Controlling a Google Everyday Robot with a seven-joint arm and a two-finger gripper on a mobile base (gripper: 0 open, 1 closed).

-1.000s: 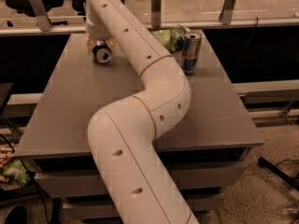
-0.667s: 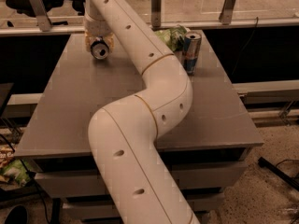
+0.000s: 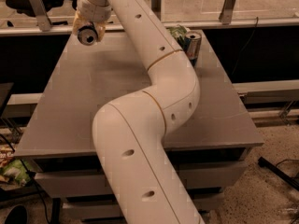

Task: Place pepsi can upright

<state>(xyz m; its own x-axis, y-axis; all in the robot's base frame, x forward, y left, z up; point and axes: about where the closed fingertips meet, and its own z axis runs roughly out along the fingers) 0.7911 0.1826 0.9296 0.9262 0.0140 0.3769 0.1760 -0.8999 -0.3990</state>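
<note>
The pepsi can is dark with a silver end that faces the camera. It lies on its side in my gripper, which is shut on it. The gripper holds it a little above the far left corner of the grey table. My white arm runs from the bottom of the view up across the table to the gripper and hides the middle of the tabletop.
A taller silver-and-blue can stands upright at the table's far right, next to a green bag. A railing with metal posts runs behind the table. A snack bag lies on the floor at the left.
The gripper has risen and moved a little left with the pepsi can, lifting it off the tabletop. The can still lies on its side.
</note>
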